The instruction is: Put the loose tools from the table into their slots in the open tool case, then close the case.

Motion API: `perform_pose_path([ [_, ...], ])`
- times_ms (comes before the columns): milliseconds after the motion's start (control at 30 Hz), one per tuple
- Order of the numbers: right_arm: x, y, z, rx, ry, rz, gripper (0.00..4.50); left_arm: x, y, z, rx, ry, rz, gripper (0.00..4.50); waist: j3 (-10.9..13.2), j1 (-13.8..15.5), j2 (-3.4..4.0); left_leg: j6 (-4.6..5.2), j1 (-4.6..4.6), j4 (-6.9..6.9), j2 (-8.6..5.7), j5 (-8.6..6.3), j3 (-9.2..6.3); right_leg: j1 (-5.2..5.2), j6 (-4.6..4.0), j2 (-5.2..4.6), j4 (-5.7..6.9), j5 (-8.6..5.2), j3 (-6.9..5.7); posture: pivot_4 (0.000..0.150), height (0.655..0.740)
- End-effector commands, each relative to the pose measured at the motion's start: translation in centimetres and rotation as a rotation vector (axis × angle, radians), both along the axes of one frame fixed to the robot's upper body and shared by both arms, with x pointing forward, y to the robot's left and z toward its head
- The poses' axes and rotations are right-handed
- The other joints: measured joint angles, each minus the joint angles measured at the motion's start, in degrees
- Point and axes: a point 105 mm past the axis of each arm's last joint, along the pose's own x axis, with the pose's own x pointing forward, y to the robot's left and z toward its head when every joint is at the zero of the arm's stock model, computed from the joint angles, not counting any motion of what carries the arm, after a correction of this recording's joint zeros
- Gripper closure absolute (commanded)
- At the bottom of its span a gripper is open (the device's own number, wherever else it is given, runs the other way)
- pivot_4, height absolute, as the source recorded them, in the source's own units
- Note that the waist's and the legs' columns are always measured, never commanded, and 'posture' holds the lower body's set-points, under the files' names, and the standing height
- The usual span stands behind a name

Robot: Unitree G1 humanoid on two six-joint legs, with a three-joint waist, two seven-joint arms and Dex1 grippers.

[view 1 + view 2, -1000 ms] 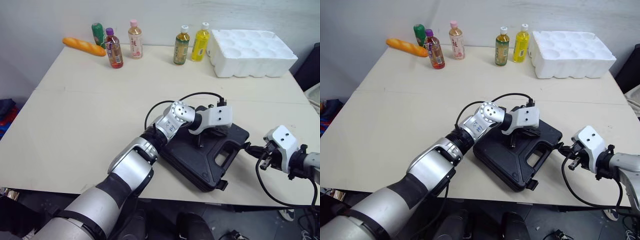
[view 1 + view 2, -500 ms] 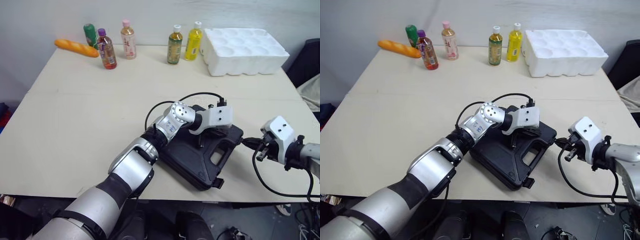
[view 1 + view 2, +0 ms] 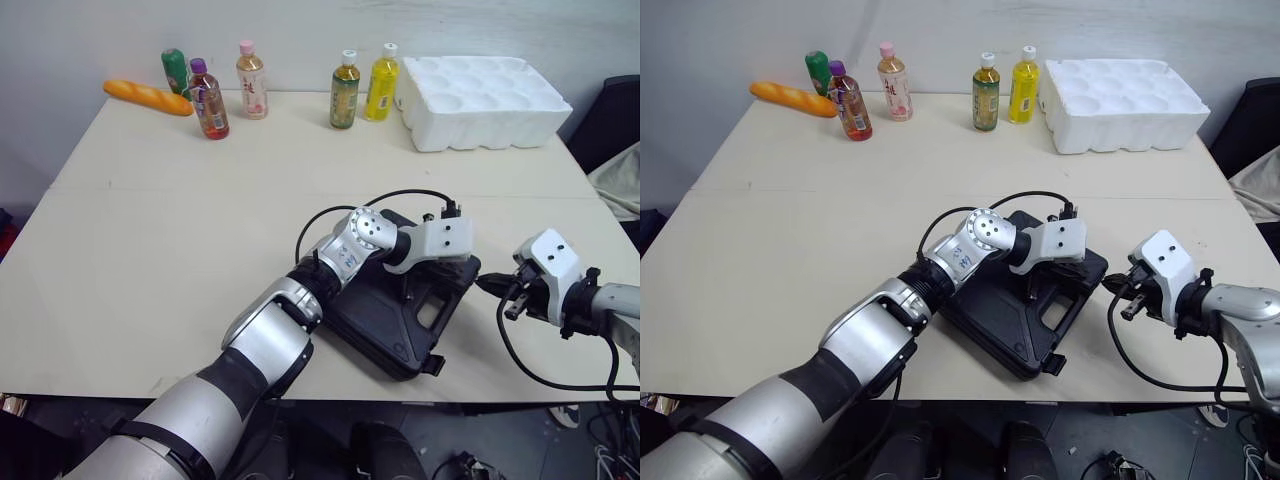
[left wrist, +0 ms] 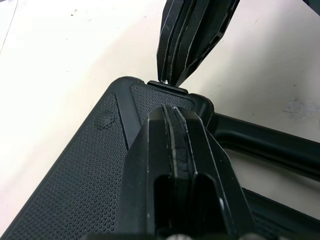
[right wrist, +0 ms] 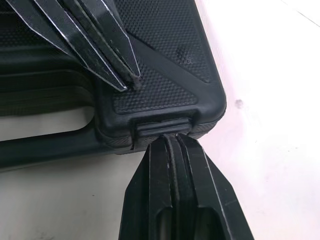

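As it lies, the black case is shut.

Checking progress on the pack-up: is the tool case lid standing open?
No, the tool case lies shut flat on the table, with the left hand on its lid.

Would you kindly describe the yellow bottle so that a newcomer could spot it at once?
Find the white foam tray at the table's far right corner. Of the two bottles just left of it, the yellow bottle stands nearer the tray: bright yellow, white cap, unlike its darker neighbour.
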Motion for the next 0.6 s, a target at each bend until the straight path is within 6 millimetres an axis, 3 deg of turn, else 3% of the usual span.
perform_pose_path([
  [33, -0.4, 0.9, 1.3, -0.018, -0.054, 0.053, 4.45, 0.5, 2.2, -3.9, 0.153, 0.068, 0.058, 4.50, 0.0, 0.0, 0.00, 0.00, 0.00, 0.00, 0.00, 0.00, 0.00, 0.00, 0.00, 0.00, 0.00, 0.00, 0.00, 0.150, 0.7384],
  [100, -0.7, 0.5, 1.6, -0.029, -0.053, 0.048, 4.45, 1.0, 2.4, -2.5, 0.106, 0.073, 0.060, 4.50, 0.0, 0.0, 0.00, 0.00, 0.00, 0.00, 0.00, 0.00, 0.00, 0.00, 0.00, 0.00, 0.00, 0.00, 0.01, 0.150, 0.7384],
  [167, -1.4, 0.1, 2.1, -0.039, -0.048, 0.046, 4.45, 0.9, 2.6, 0.5, -0.004, 0.102, 0.005, 4.50, 0.0, 0.0, 0.01, 0.00, -0.01, 0.00, 0.00, 0.00, 0.01, -0.02, 0.00, 0.00, 0.00, 0.00, 0.02, 0.150, 0.7384],
  [233, -2.5, 0.0, 2.3, -0.044, -0.030, 0.055, 4.45, -0.2, 3.3, 4.1, -0.133, 0.160, -0.119, 4.50, 0.0, 0.1, 0.12, 0.00, -0.06, -0.02, -0.01, 0.00, 0.04, -0.11, 0.00, -0.01, 0.02, 0.00, 0.03, 0.150, 0.7384],
  [300, -3.7, 0.6, 1.9, -0.031, 0.009, 0.089, 4.45, -1.7, 4.7, 5.7, -0.152, 0.202, -0.233, 4.50, 0.2, 0.2, 0.31, -0.02, -0.11, -0.06, -0.01, 0.01, 0.05, -0.16, 0.00, 0.00, 0.03, 0.00, 0.03, 0.150, 0.7384],
  [467, -7.4, 3.0, -0.6, 0.007, 0.157, 0.204, 4.45, -5.8, 8.5, 5.6, -0.054, 0.262, -0.401, 4.50, 0.2, 0.7, 0.42, -0.06, -0.27, -0.06, -0.08, 0.06, -0.07, -0.22, -0.04, 0.02, 0.30, -0.02, -0.03, 0.150, 0.7384],
  [600, -10.3, 4.9, -2.6, 0.051, 0.281, 0.285, 4.45, -8.0, 9.3, 3.7, 0.029, 0.256, -0.436, 4.50, 0.2, 0.7, 0.42, 0.07, -0.20, 0.02, -0.17, 0.10, -0.13, 0.00, 0.02, -0.02, 0.24, 0.01, 0.00, 0.150, 0.7384],
])
